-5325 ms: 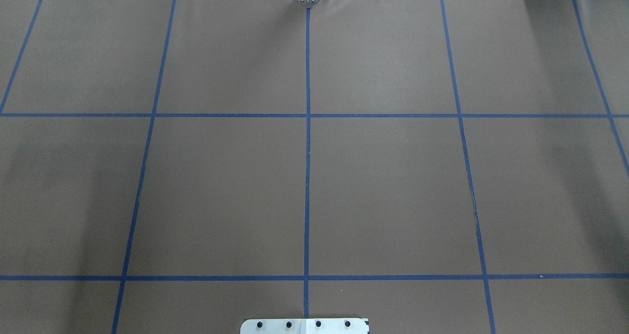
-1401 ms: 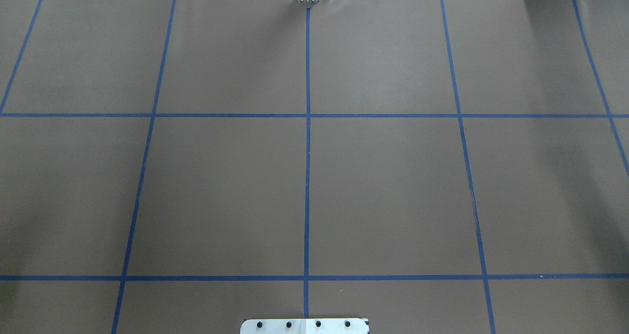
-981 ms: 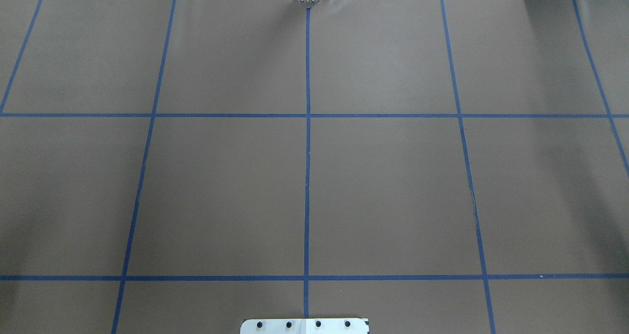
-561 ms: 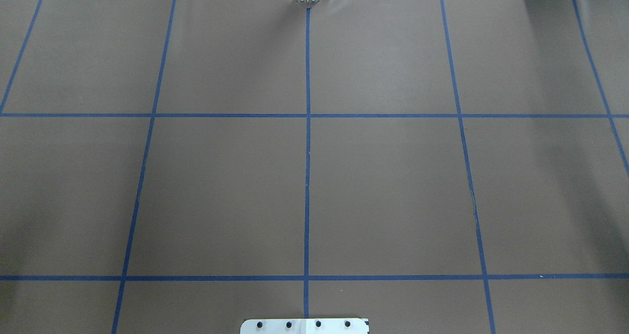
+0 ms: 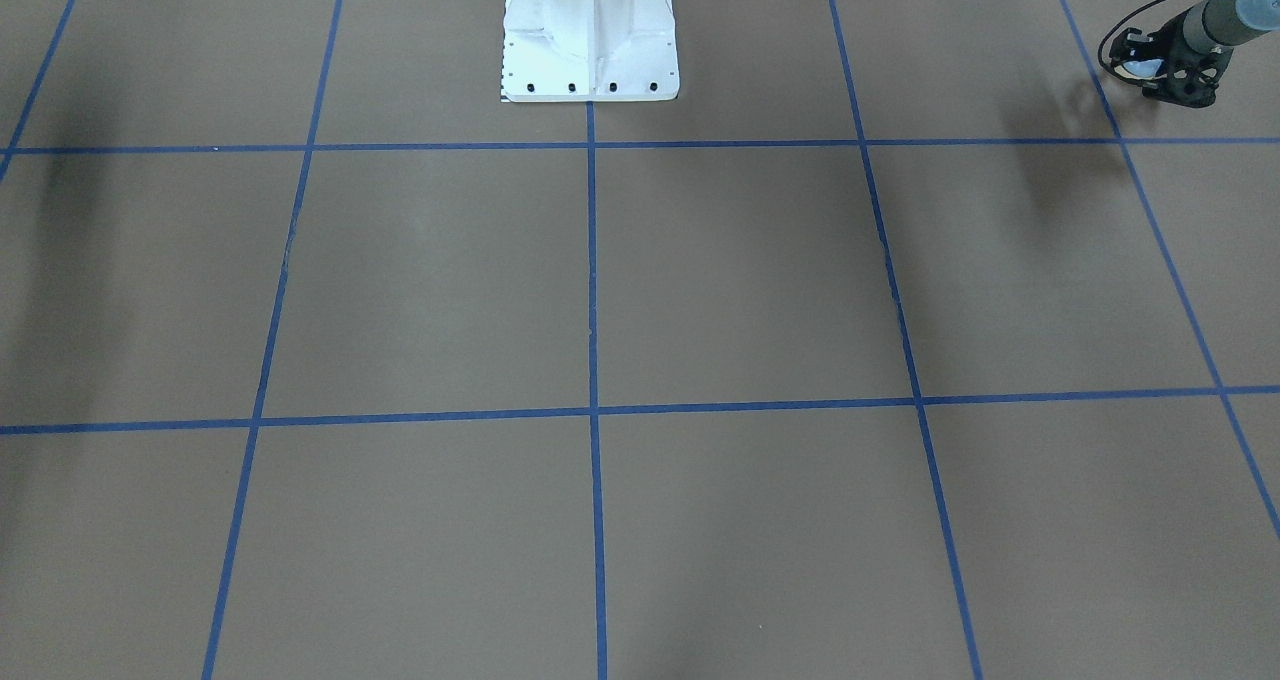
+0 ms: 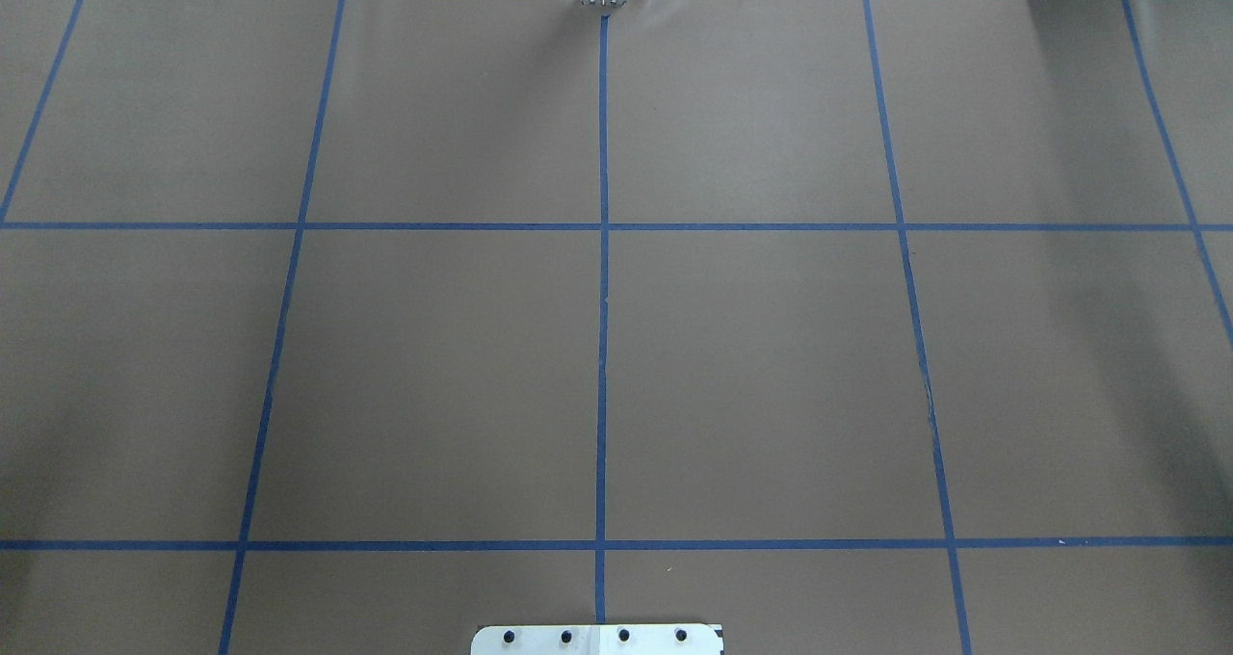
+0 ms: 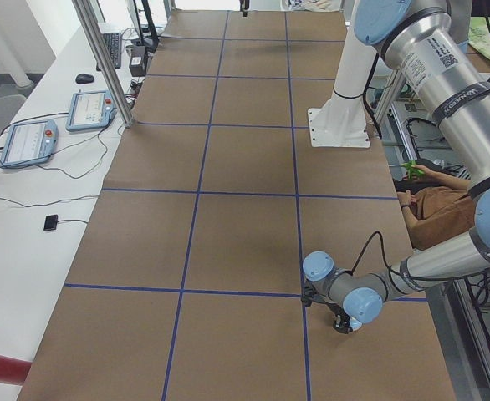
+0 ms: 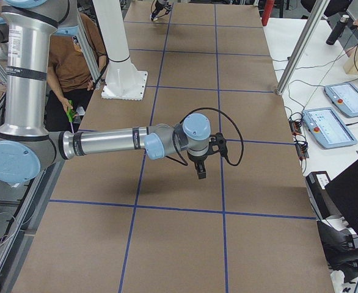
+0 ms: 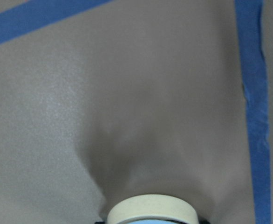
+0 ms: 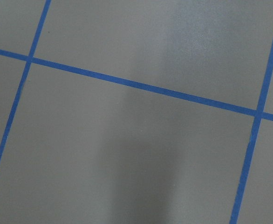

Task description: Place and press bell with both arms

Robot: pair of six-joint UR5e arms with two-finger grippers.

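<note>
At the left end of the table (image 5: 740, 280), the left gripper (image 7: 342, 324) hangs low over the brown sheet, just beside a blue tape line (image 9: 255, 116). The bell (image 9: 150, 211) sits between its jaws, which are clamped on it. The wrist view catches only the bell's cream ring at the bottom edge, with a shadow (image 9: 141, 163) on the sheet beyond it. Toward the right end, the right gripper (image 8: 201, 173) hovers above the table, its jaws apart.

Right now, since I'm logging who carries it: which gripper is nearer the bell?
Left. The bell is held in the left gripper, low over the table; the right gripper hangs far off, toward the table's other end.
</note>
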